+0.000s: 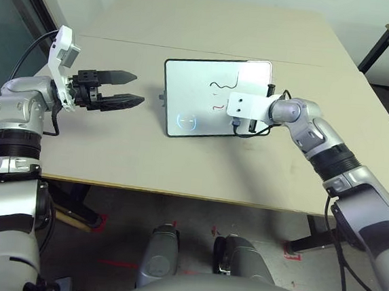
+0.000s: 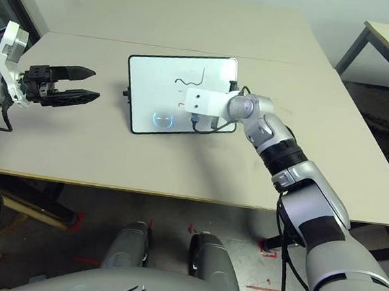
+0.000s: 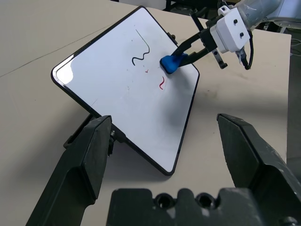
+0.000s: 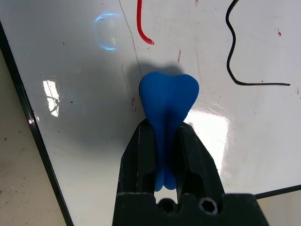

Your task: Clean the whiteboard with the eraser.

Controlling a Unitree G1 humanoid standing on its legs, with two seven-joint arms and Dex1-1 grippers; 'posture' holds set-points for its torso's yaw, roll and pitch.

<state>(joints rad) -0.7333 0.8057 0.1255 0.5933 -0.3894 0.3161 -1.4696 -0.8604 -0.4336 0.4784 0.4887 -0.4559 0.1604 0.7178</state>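
Closed jaws, blue eraser (image 4: 165, 103) pinched between them, whiteboard (image 4: 89, 136) beneath.

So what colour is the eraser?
The eraser is bright blue all over where it shows, best seen in the right wrist view.

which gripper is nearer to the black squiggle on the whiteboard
The right. The right gripper is over the whiteboard, close beside the black squiggle; the left gripper hangs off to the board's left, well away from it.
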